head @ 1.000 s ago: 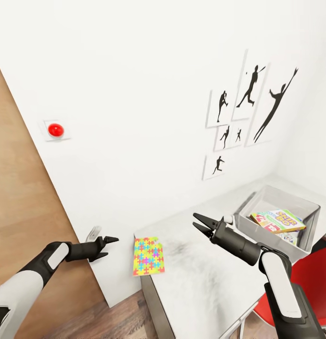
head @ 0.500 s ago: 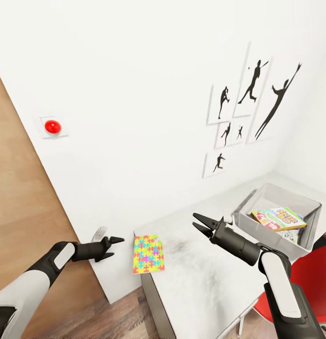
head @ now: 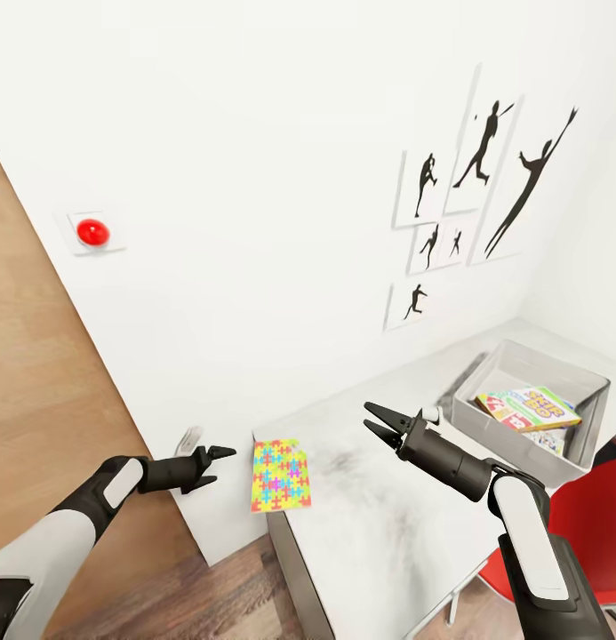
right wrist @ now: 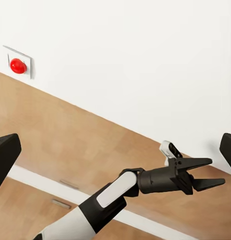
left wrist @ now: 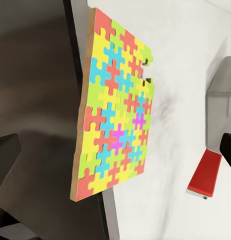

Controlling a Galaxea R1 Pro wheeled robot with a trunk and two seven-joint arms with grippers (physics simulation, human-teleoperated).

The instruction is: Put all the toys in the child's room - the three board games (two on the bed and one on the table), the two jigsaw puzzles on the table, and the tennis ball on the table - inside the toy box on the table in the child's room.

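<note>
I see the jigsaw puzzle [head: 281, 476] overhanging the surface's [head: 379, 524] near corner. My left gripper [head: 214, 467] hangs just beside it, fingers spread; my right gripper [head: 376, 422] hovers over the surface, fingers spread. The toy box [head: 521, 369], at the far end, holds board games [head: 530, 407].

A bare stretch of the table [head: 379, 533] is lying open between the jigsaw puzzle [head: 280, 476], which is overhanging the table's near corner, and the toy box [head: 581, 418] at the far end. The left gripper [head: 214, 468], jaws parted, is hanging in free air just off that corner, with the wooden door [head: 41, 418] crowding close behind it. Above the tabletop the right gripper [head: 372, 421] is hovering with open space all around, while the red chair [head: 592, 524] is pressing in beside that arm.
</note>
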